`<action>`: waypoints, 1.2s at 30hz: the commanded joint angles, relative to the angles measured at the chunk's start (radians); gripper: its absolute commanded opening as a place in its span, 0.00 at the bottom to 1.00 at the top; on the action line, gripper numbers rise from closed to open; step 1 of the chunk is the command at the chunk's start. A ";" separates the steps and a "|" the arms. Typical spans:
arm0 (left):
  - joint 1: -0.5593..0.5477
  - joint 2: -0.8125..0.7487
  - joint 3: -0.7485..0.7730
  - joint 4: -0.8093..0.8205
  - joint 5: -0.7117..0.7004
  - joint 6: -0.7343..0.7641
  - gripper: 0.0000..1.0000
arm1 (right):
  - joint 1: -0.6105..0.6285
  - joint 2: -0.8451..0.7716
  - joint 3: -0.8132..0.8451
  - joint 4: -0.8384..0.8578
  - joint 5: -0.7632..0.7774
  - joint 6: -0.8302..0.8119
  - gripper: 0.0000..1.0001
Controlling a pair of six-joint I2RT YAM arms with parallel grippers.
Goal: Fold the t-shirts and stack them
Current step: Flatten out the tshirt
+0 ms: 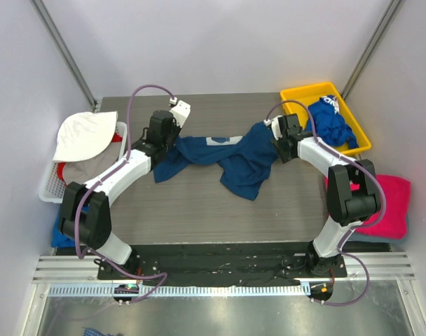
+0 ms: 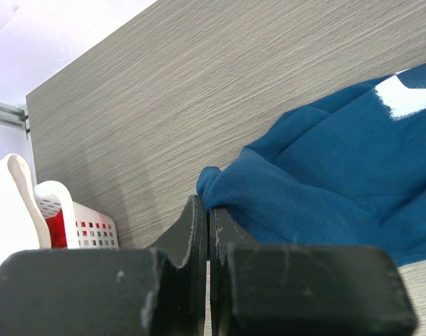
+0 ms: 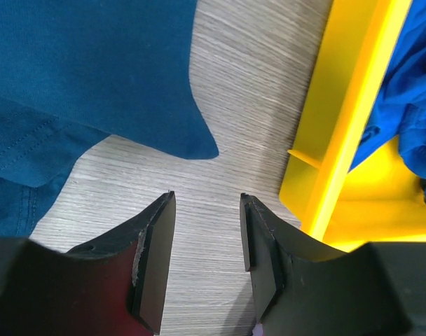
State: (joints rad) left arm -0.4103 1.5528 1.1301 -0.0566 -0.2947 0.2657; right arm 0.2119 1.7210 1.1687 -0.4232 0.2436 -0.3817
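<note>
Closest to the lens, the left gripper (image 2: 204,206) is seen with jaws pressed together at the edge of the navy t-shirt (image 2: 325,182); whether cloth is pinched cannot be told. At far left, a white basket (image 1: 48,189) is filled with a red item (image 2: 55,231) and topped by white cloth (image 1: 83,133). The navy t-shirt is spread crumpled across the table (image 1: 199,210). The jaws of the right gripper (image 3: 207,199) are spread over bare wood. A royal-blue t-shirt (image 1: 332,122) is heaped in the yellow bin (image 1: 297,94); a pink t-shirt (image 1: 392,203) is laid at far right.
</note>
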 commanded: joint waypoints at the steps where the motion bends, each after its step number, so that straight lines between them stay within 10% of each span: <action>1: -0.002 0.000 0.008 0.041 0.003 -0.013 0.00 | -0.003 0.031 0.014 0.023 -0.018 -0.002 0.49; 23: -0.002 0.016 -0.003 0.052 -0.006 -0.003 0.00 | -0.002 0.175 0.111 0.069 -0.009 -0.074 0.59; 29: -0.002 0.013 -0.007 0.052 -0.012 0.001 0.00 | -0.003 0.206 0.118 0.069 -0.013 -0.075 0.44; 36: -0.001 0.012 -0.013 0.054 -0.001 -0.013 0.00 | -0.005 0.192 0.106 0.067 -0.003 -0.071 0.03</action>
State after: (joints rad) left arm -0.4103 1.5715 1.1233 -0.0528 -0.2958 0.2665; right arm 0.2119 1.9270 1.2549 -0.3737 0.2298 -0.4545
